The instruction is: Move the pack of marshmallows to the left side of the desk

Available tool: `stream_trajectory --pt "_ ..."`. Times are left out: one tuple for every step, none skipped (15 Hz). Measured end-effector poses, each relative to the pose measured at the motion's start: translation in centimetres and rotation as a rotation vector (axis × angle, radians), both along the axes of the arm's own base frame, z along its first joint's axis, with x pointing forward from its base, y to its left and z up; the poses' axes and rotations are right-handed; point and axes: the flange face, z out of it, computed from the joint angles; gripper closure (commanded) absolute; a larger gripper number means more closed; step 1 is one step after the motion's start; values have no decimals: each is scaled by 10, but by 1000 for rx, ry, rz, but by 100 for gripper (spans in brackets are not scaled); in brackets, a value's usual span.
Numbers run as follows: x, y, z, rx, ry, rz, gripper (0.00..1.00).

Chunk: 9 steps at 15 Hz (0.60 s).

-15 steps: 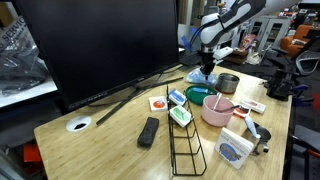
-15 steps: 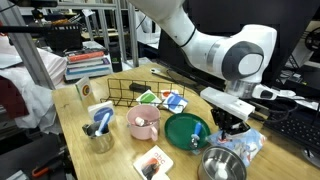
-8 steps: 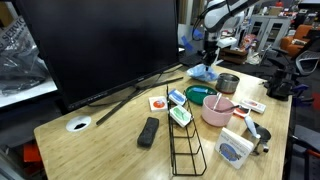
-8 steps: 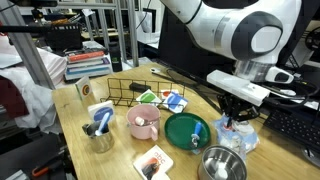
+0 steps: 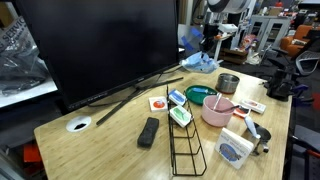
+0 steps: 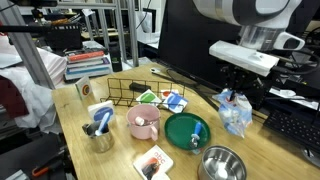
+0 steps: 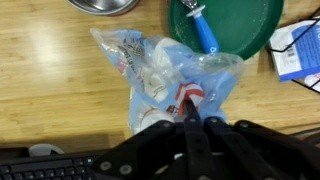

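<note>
The claw (image 6: 236,90) is closed on the top edge of the pack of marshmallows (image 6: 236,113). In the wrist view both fingers (image 7: 187,128) pinch the crinkled light-blue plastic, and the pack hangs below them.

Position, relative to the teal bowl (image 6: 187,130):
- The pack hangs just beside the bowl's rim, above the light-wood surface (image 6: 115,150). Contact between the pack's lower end and the surface cannot be determined.
- A metal bowl (image 6: 222,164) stands near the teal bowl, apart from the pack.
- A black keyboard (image 7: 45,165) lies beyond the pack, on the side away from the teal bowl.
- A blue-handled tool (image 7: 200,25) lies inside the teal bowl.
</note>
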Motion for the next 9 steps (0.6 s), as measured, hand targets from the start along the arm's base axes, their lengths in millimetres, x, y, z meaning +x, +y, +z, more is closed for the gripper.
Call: stream_trajectory --pt "0 2 11 7 -18 5 100" --pt "-1 4 22 14 -37 10 100" --pt "-2 6 32 22 -55 18 100" --pt "-3 10 43 32 -73 30 100" --pt "-4 16 53 45 -91 43 100" --pt "-6 24 63 62 -107 61 100" --pt "-9 35 71 82 -120 84 100" --pt "-13 50 78 104 -130 114 100" --pt "-18 67 84 128 -136 148 100"
